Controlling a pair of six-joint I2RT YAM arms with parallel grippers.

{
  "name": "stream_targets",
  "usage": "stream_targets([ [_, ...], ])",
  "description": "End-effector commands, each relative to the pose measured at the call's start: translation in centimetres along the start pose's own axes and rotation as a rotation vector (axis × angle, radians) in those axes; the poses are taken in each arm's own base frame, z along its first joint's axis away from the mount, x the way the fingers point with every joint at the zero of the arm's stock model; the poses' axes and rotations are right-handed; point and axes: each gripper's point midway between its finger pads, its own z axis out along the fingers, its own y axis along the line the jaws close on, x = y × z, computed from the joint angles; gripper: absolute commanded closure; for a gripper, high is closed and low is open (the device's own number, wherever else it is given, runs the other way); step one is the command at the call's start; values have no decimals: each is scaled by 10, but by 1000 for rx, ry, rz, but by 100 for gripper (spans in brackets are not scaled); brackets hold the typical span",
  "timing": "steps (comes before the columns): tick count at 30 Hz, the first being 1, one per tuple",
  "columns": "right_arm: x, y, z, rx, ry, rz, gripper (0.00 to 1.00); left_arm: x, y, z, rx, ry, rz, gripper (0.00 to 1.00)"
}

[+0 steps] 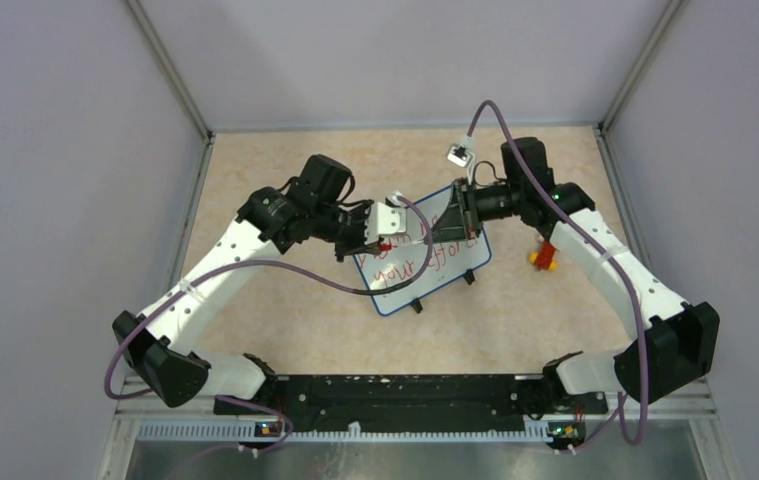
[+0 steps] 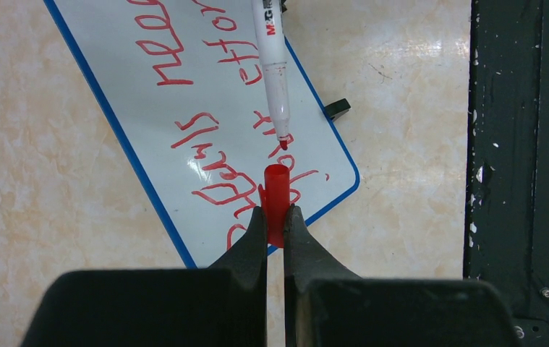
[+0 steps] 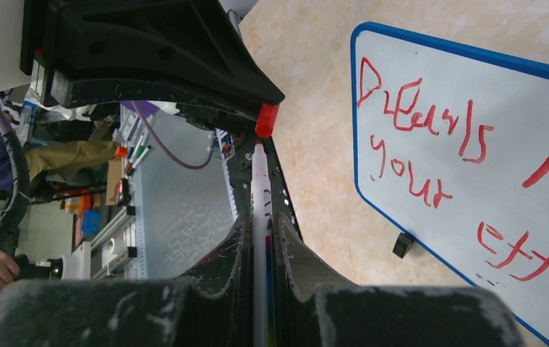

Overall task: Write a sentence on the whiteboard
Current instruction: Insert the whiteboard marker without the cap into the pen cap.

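The whiteboard (image 1: 460,268) lies tilted on the beige table, blue-rimmed with black feet. It also shows in the left wrist view (image 2: 126,58) and the right wrist view (image 3: 430,79). The sentence (image 3: 430,126) is in red, two lines reading roughly "Dreams need / your effort"; it shows too in the left wrist view (image 2: 210,155). My left gripper (image 2: 275,213) is shut on a red marker cap (image 2: 276,191) above the board's left edge. My right gripper (image 3: 260,217) is shut on the white marker pen (image 3: 260,188). The pen's bare red tip (image 2: 283,142) points at the cap's open end, a small gap apart.
A small red and yellow object (image 1: 545,257) lies on the table right of the board, under the right arm. The black base rail (image 1: 405,395) runs along the near edge. Grey enclosure walls stand on the left, right and back.
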Motion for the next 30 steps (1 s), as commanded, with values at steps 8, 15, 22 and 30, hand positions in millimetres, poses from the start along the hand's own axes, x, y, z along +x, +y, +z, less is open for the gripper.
stream_targets([
  [8,-11,11,4,-13,-9,-76,100,-16,-7,-4,16,-31,49,100],
  [15,-6,8,9,11,15,-93,100,-17,-8,-2,20,-27,54,100],
  [22,-3,5,13,26,32,-100,100,-20,-8,-2,17,-33,52,100],
  [30,-13,-8,17,106,10,-99,100,-23,-1,13,3,0,-1,100],
])
